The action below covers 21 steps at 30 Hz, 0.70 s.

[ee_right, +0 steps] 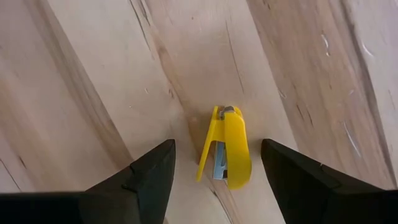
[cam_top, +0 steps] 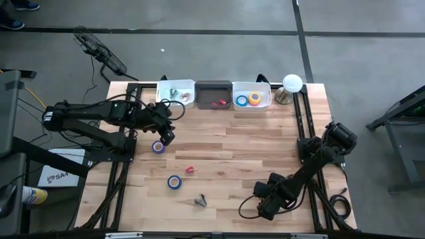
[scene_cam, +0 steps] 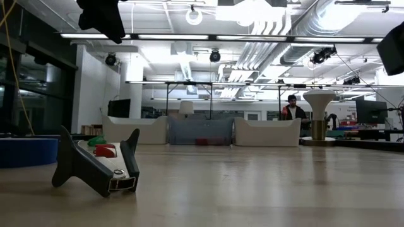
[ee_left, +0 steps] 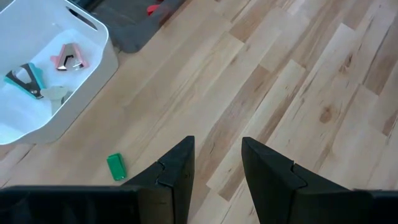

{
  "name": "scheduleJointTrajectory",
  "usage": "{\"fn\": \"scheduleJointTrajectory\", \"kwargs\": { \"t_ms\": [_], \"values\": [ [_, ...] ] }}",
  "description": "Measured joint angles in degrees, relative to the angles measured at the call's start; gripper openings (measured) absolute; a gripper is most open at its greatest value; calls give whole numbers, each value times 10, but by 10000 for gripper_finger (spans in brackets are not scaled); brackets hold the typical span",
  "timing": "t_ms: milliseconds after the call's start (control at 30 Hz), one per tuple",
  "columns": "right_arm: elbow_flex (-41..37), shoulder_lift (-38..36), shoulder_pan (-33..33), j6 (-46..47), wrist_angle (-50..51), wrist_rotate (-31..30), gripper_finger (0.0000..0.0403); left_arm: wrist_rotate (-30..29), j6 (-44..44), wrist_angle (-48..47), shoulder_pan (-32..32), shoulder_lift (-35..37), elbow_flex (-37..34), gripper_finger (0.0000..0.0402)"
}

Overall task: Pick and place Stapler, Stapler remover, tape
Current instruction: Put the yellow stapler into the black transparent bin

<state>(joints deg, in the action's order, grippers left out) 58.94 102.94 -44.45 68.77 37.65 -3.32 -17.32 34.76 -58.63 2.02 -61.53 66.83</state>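
Two dark jointed arms trail black cables; each end effector has angular black fingers.

Right claw [cam_top: 264,207] hides the yellow stapler [ee_right: 227,149] from above — contents of the grey bin [cam_top: 214,95] too small to tell.

Three bins [cam_top: 214,95] and a lamp [cam_top: 292,83] line the far edge, the purple roll [cam_top: 158,147], red piece [cam_top: 190,170], blue roll [cam_top: 174,182] and dark remover [cam_top: 200,199] obstruct the centre-left, and the planks between centre and right arm are open.
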Motion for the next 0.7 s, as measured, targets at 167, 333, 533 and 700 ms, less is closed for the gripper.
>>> {"fn": "scheduleJointTrajectory", "kwargs": {
  "t_ms": [167,333,533,700],
  "values": [
    [0,1,0,0,0,-7,227,0,-1,0,0,0,0,131],
    [-1,1,0,-1,3,-8,195,-1,-8,0,0,0,0,131],
    [-2,1,0,-2,8,-6,141,-2,-13,0,0,0,0,131],
    [-2,1,1,-4,14,-1,99,-2,-13,0,0,0,0,131]
  ]
}}
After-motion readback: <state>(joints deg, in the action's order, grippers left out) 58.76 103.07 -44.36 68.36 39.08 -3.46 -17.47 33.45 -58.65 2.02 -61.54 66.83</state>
